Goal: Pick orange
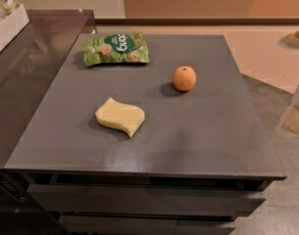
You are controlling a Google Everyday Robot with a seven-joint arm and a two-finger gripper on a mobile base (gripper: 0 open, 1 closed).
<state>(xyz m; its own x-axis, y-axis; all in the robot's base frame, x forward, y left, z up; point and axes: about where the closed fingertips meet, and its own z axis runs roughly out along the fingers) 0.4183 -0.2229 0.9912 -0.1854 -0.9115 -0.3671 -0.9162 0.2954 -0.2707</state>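
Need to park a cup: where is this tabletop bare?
Bare: the front strip below the sponge, and the right side past the orange. Crowded: back left, by the green snack bag. The pincer hangs beyond the table's right edge.

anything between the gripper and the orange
Nothing: the camera view shows only bare tabletop between the orange and the gripper at the right edge.

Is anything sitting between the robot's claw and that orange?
Nothing visible does. The gripper hangs beyond the table's right edge. The orange sits nearer that side, while the yellow sponge and green snack bag lie farther left, out of the path.
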